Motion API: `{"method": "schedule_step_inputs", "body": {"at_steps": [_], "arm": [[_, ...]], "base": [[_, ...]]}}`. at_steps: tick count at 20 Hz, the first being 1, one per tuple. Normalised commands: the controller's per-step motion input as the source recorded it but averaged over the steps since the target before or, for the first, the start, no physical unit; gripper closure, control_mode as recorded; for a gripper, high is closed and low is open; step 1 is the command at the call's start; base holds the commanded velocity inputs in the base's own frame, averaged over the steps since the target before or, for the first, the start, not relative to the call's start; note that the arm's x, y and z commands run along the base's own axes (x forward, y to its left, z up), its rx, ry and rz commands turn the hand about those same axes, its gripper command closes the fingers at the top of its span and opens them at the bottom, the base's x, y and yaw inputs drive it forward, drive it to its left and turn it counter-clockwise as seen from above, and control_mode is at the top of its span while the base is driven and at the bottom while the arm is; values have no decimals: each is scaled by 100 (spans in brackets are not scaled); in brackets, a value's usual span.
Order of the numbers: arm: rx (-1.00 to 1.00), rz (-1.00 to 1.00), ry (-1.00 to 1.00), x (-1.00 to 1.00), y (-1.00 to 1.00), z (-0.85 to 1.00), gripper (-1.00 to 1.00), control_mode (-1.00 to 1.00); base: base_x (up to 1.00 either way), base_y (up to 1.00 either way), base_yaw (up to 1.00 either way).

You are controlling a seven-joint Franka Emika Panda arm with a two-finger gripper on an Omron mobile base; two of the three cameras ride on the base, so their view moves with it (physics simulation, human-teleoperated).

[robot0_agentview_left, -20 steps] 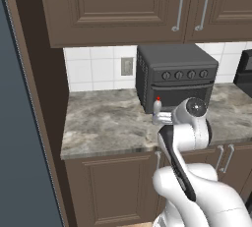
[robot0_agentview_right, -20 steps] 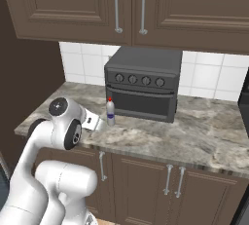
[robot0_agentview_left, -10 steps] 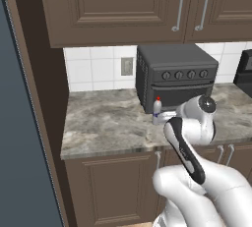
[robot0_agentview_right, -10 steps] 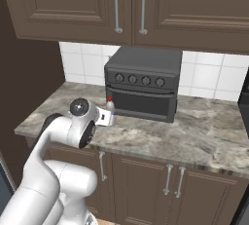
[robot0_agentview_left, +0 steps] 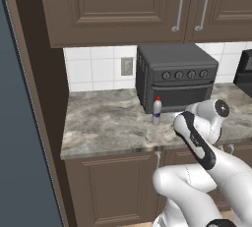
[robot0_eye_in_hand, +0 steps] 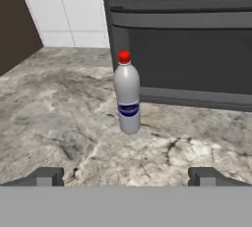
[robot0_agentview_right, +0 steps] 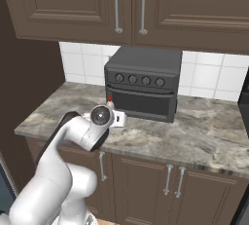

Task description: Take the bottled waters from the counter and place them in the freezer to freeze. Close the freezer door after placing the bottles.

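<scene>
My claw point(robot0_eye_in_hand: 123, 177) is wide open and holds nothing. The bottle point(robot0_eye_in_hand: 127, 93) stands upright on the surface point(robot0_eye_in_hand: 59, 118), just in front of the oven point(robot0_eye_in_hand: 197, 39). It has a red cap and a blue label. It sits between my two fingertips point(robot0_eye_in_hand: 47, 177) but farther off, not touching them.

I think the bottle is light and tall, so it can tip. If I push in too fast, one finger may knock it over, and it may roll on the surface. If I go too far, my claw may bump the oven door. If I close too early, I grab only air.
</scene>
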Motion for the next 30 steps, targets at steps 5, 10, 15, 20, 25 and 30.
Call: {"method": "schedule_step_inputs", "body": {"at_steps": [5, 10, 15, 20, 25, 30], "arm": [[4, 14, -8, 5, -7, -25, -100, -100], [1, 15, -14, 11, -1, -21, -100, -100], [0, 28, -7, 14, -4, -4, -100, -100], [-2, 20, -15, 0, 14, -2, -100, -100], [0, 1, -8, 4, 0, -8, -100, -100], [0, 0, -3, 7, 3, -4, -100, -100]], "base": [[0, 0, 0], [0, 0, 0], [0, 0, 0], [0, 0, 0], [0, 0, 0], [0, 0, 0]]}}
